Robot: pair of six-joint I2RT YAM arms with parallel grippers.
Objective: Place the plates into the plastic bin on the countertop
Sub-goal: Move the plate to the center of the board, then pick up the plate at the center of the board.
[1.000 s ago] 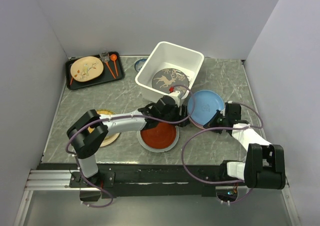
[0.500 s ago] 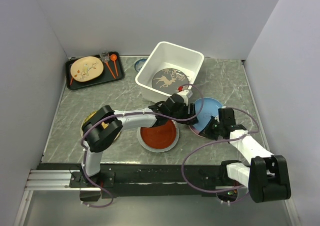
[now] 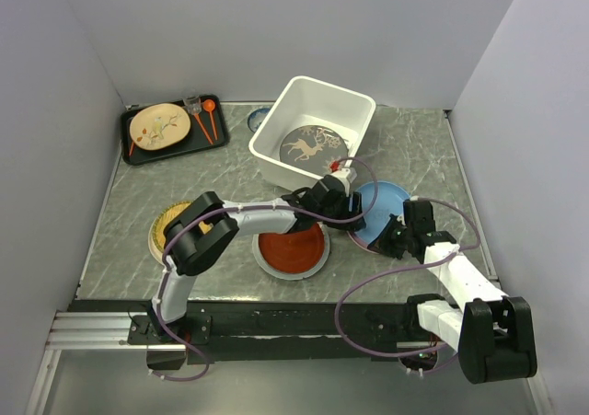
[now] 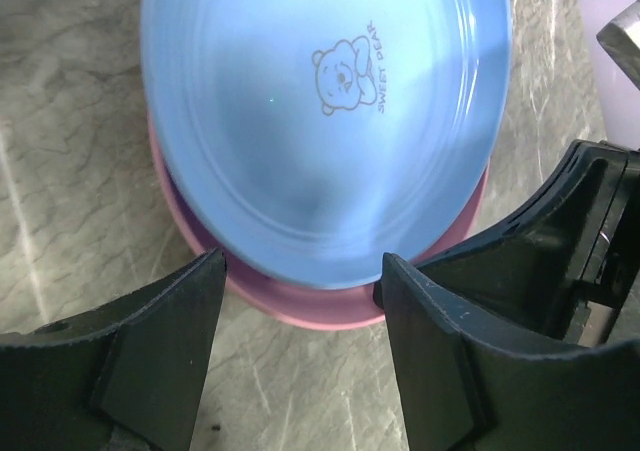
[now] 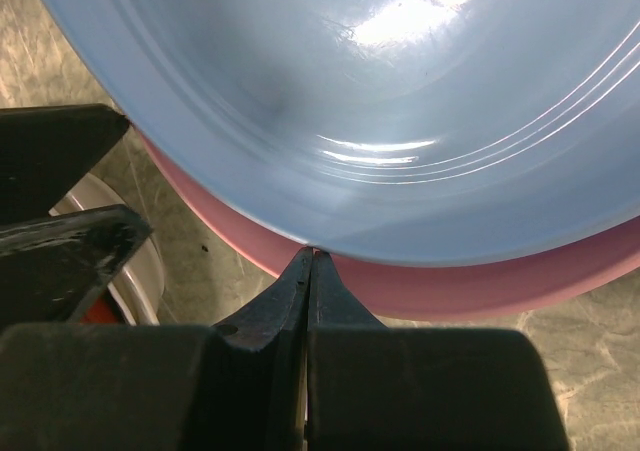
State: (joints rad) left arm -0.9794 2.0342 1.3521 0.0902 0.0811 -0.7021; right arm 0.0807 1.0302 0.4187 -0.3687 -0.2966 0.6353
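A light blue plate (image 3: 380, 201) with a bear print (image 4: 330, 101) lies stacked on a pink plate (image 4: 300, 306) on the countertop (image 3: 138, 194). My left gripper (image 3: 353, 214) is open at the stack's left edge, one finger to each side of the near rim (image 4: 300, 271). My right gripper (image 3: 387, 240) is shut and empty, its tips (image 5: 310, 259) touching the seam between the blue rim and the pink plate (image 5: 450, 281). The white plastic bin (image 3: 354, 111) holds the grey reindeer plate (image 3: 312, 145). A red plate (image 3: 292, 248) lies on a pale plate in front of the bin.
A woven yellow plate (image 3: 167, 224) lies left, partly under my left arm. A black tray (image 3: 138, 148) with a twig-pattern cream plate (image 3: 158, 125) and utensils sits back left. A small blue-rimmed dish (image 3: 259, 118) lies left of the bin. Walls close in on three sides.
My left gripper has shifted slightly right and down at the blue plate's left edge. My right gripper has shifted slightly at the blue plate's near rim.
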